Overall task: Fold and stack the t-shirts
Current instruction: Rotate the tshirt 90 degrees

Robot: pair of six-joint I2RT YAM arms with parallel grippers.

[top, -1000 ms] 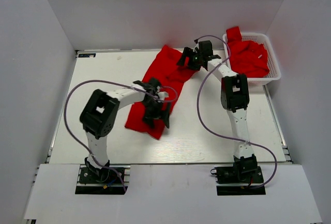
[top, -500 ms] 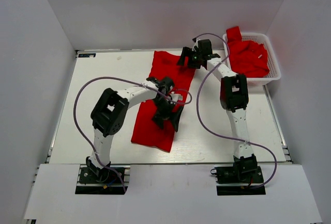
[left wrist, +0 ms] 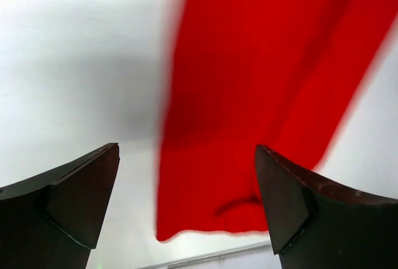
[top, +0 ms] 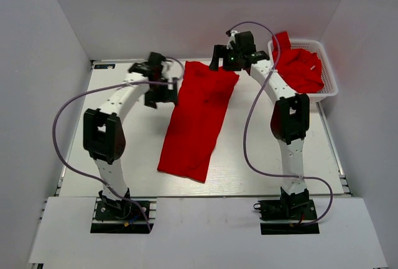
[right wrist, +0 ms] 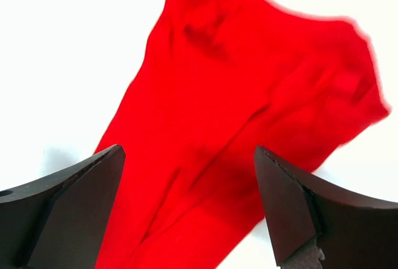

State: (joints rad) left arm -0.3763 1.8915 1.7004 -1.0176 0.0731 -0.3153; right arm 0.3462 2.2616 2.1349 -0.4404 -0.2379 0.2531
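A red t-shirt (top: 198, 118) lies folded into a long strip on the white table, running from the far middle toward the front. My left gripper (top: 163, 87) is open and empty, just left of the strip's far end; the left wrist view shows the shirt (left wrist: 249, 95) ahead between the fingers. My right gripper (top: 225, 59) is open and empty above the shirt's far right corner; the right wrist view shows the shirt (right wrist: 249, 138) below the fingers. More red shirts (top: 300, 67) fill the white basket (top: 329, 89) at the far right.
The table's far edge and the white back wall stand close behind both grippers. White side walls close in the table on the left and right. Purple cables loop off both arms.
My left gripper has lifted off the shirt's middle and swung to the far left beside its top end. The shirt now lies straightened as a long strip. My right gripper has lifted.
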